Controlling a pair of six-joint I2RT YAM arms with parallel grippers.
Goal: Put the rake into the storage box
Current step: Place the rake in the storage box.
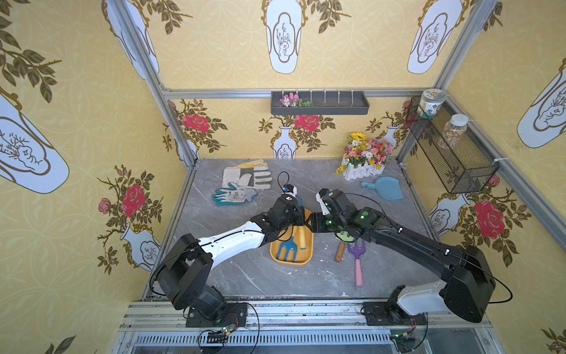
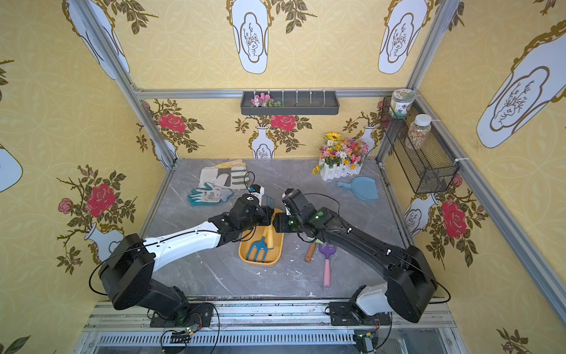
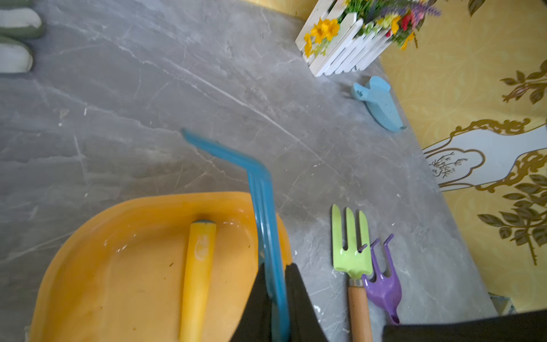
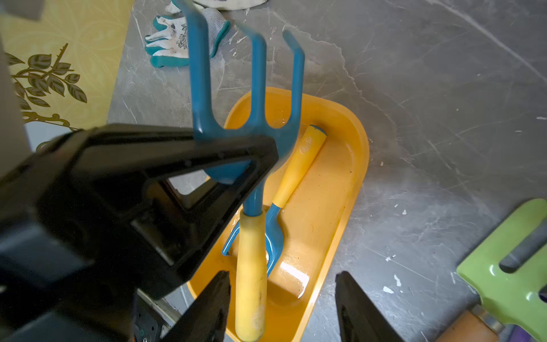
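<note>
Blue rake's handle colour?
Yellow; the blue rake's handle shows best in the right wrist view.

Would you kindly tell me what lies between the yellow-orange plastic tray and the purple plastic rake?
A green three-pronged fork with a wooden handle lies on the table there, shown in the left wrist view.

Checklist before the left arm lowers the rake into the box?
1. Left end effector shut on head of blue three-tined rake with yellow handle: ok.
2. Right end effector open beside the handle: ok.
3. Right end effector clear of the handle: ok.
4. Rake above shallow yellow-orange plastic storage box: ok.
5. Room beside blue fork with yellow handle lying in the box: cannot tell.
</note>
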